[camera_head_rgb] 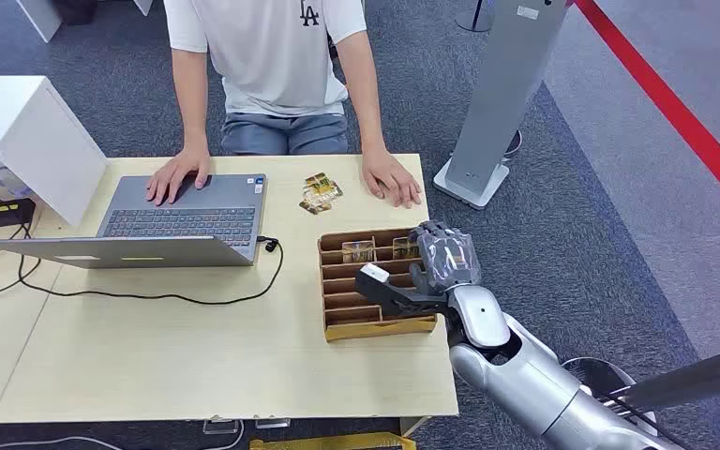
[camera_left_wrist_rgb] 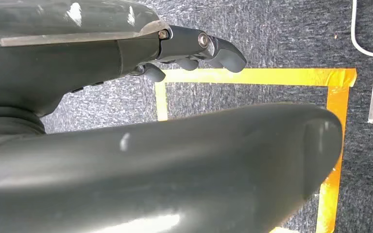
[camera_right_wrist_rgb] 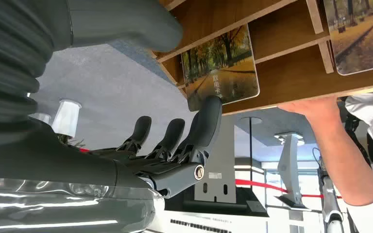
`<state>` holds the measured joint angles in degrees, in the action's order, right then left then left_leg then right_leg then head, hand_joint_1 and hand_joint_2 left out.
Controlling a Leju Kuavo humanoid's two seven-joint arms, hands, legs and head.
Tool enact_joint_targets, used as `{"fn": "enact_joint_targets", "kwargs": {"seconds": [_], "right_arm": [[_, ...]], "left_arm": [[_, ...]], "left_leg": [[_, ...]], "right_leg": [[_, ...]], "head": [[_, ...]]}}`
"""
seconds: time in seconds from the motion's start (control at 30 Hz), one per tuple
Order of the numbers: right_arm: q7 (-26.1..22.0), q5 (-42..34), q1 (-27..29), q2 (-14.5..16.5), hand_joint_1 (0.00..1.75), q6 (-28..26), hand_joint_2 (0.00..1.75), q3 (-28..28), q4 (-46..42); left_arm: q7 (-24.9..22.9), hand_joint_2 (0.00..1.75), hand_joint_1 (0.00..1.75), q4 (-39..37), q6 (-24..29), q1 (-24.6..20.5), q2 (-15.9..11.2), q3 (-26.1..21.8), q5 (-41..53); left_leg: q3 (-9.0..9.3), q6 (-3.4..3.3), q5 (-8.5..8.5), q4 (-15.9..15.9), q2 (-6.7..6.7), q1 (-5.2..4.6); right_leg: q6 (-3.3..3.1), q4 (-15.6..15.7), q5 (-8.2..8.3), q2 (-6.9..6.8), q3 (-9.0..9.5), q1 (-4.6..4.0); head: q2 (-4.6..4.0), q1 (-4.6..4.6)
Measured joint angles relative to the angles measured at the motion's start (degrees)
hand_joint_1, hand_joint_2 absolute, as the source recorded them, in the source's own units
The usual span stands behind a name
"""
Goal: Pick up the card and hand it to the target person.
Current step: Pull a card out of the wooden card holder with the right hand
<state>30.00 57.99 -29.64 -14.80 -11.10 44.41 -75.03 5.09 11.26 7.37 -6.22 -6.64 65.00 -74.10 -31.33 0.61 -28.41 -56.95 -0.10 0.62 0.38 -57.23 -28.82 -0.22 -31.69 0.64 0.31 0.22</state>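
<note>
"LA" on person's shirt

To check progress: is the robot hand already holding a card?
No; the right robot hand has one fingertip at the card, which stands in the organizer.

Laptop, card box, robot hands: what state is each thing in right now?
Laptop: open, a person's hand resting on it.
Wooden card organizer: flat on the table, two cards upright in its far slots.
Card: in its slot, a fingertip touching its edge.
Loose cards: lying on the table.
Right hand: fingers apart, over the organizer.
Left hand: holding nothing, above the floor.
</note>
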Motion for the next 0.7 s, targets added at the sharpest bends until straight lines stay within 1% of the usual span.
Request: {"fn": "enact_joint_targets", "kwargs": {"seconds": [0.2,0.4,0.57,0.7], "right_arm": [[0.1,0.0,-0.2,-0.1,0.79,0.0,1.75,0.0,0.0],[0.0,-0.5,-0.3,-0.1,0.79,-0.3,1.75,0.0,0.0],[-0.1,-0.8,-0.6,-0.2,0.71,-0.5,1.75,0.1,0.2],[-0.1,-1.0,-0.9,-0.2,0.71,-0.5,1.75,0.1,0.5]], "left_arm": [[0.0,0.0,0.0,0.0,0.0,0.0,0.0,0.0,0.0],[0.0,0.0,0.0,0.0,-0.2,0.0,0.0,0.0,0.0],[0.0,0.0,0.0,0.0,-0.2,0.0,0.0,0.0,0.0],[0.0,0.0,0.0,0.0,-0.3,0.0,0.0,0.0,0.0]], "left_leg": [[0.0,0.0,0.0,0.0,0.0,0.0],[-0.01,0.0,0.0,0.0,0.0,0.0],[-0.01,0.0,0.0,0.0,0.0,0.0],[0.0,0.0,0.0,0.0,0.0,0.0]], "right_leg": [[0.0,0.0,0.0,0.0,0.0,0.0],[0.0,0.0,0.0,0.0,0.0,0.0],[0.0,0.0,0.0,0.0,0.0,0.0],[0.0,0.0,0.0,0.0,0.0,0.0]], "head": [[0.0,-0.03],[0.0,-0.01],[0.0,0.0],[0.0,-0.02]]}}
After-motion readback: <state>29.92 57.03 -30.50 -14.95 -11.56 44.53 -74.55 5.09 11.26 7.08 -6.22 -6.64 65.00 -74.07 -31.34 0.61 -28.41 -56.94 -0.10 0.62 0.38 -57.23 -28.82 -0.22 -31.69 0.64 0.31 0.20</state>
